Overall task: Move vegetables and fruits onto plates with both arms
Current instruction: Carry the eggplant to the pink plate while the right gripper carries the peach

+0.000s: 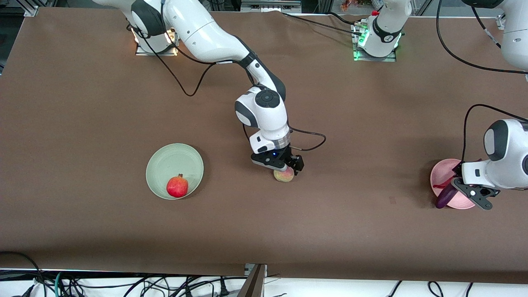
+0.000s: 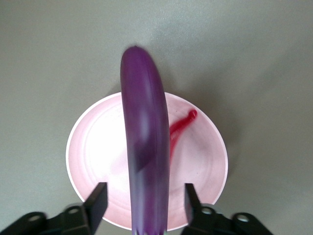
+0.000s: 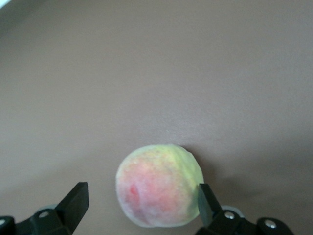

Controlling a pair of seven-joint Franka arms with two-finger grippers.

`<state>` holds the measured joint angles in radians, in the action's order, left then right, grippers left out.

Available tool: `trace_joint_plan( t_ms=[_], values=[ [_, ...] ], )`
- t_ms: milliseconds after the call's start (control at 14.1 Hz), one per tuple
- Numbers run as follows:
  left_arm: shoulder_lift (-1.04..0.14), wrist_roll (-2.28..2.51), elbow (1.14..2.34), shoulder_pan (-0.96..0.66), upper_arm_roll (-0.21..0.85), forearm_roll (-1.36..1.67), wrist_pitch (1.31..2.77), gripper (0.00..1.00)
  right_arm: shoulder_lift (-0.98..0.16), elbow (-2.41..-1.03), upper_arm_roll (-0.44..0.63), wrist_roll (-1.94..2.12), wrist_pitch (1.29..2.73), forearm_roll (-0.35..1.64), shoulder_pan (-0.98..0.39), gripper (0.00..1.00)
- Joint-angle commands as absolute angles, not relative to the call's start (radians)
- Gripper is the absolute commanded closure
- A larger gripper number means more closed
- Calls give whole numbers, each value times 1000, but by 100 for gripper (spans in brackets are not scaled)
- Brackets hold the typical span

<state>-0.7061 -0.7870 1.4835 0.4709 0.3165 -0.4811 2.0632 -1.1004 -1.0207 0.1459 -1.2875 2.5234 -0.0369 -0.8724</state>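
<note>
On the brown table point(image 1: 82, 103), toward the right arm's end, the mint plate point(image 1: 165, 163) holds the pomegranate point(image 1: 177, 186); the pink plate point(image 2: 98, 147) carries the chili point(image 2: 182, 125), and over it is the eggplant point(image 2: 144, 147) — left gripper point(image 2: 145, 200) opening, letting it go; right gripper point(image 3: 139, 200) wide around the peach point(image 3: 159, 185) — mid-table, not gripped.

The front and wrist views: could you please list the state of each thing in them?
pomegranate: on the green plate.
peach: on the table, between the open right gripper fingers, not lifted.
eggplant: over the pink plate, between the opened left gripper fingers.
chili pepper: on the pink plate.
</note>
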Motion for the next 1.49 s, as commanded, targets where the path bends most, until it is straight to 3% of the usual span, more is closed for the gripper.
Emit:
trace_joint_plan(
  t_ms=[0, 71, 142, 213, 355, 426, 781, 995, 1208, 1421],
  values=[
    [-713, -804, 1465, 476, 331, -497, 2049, 0, -1118, -1020, 150, -1310, 2530, -55, -882, 1],
    [-713, -804, 1465, 476, 333, -497, 2049, 0, -1118, -1020, 150, -1307, 2530, -55, -882, 3],
    [-713, -804, 1465, 474, 334, -497, 2048, 0, -1118, -1020, 152, -1301, 2530, -55, -881, 12],
    [-712, -802, 1465, 474, 336, -497, 2048, 0, -1117, -1020, 155, -1289, 2528, -55, -879, 30],
    [-709, -802, 1465, 472, 339, -497, 2045, 0, -1089, -1020, 156, -1235, 2494, -52, -867, 78],
    [-704, -802, 1465, 472, 344, -495, 2042, 0, -1071, -1020, 155, -1186, 2437, -48, -852, 87],
    [-617, -738, 1413, 436, 400, -351, 1924, 0, -898, -1035, 135, -742, 2107, 79, -692, 88],
    [-597, -626, 1375, 426, 443, -356, 1803, 0, -772, -1147, 138, -449, 1953, 95, -571, 87],
    [-551, -487, 1364, 347, 446, -350, 1758, 0, -626, -1403, 138, -258, 2009, 106, -477, 85],
    [-516, -326, 1269, 244, 434, -260, 1580, 0, -551, -1596, 147, -255, 2088, 112, -469, 82]
  ],
)
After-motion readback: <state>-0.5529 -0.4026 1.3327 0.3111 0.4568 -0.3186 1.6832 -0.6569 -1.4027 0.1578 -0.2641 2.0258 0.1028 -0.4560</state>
